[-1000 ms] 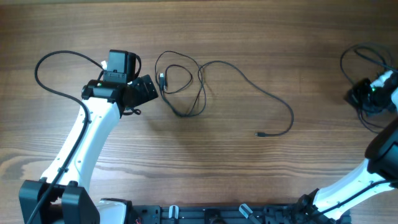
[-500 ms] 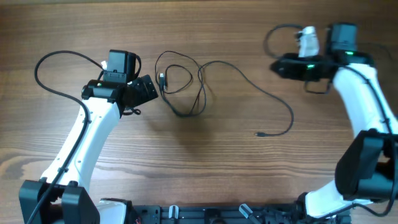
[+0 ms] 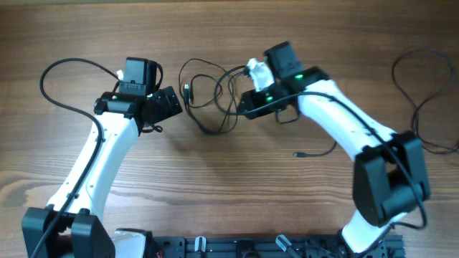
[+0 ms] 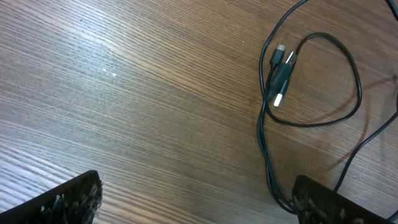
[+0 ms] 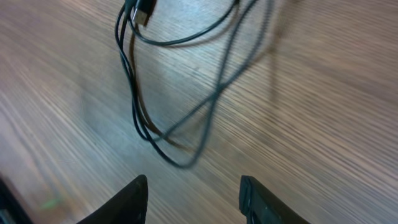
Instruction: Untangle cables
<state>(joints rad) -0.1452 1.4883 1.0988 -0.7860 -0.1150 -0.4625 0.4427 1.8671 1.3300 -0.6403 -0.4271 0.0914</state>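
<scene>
On the wooden table (image 3: pixel 215 208) the cables (image 3: pixel 212 107) lie looped between our arms, their long loops stretching straight ahead of our right gripper (image 5: pixel 194 196), seemingly the nearer, and it is half open and closing while our left gripper (image 4: pixel 199 202) gapes wide, both empty.

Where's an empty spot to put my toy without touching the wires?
The biggest bare patch of table is low in the middle, between the left arm and the right arm, below the cables. The top left corner is bare too. It is crowded at top middle, where the cables loop between the left gripper and the right gripper.
</scene>
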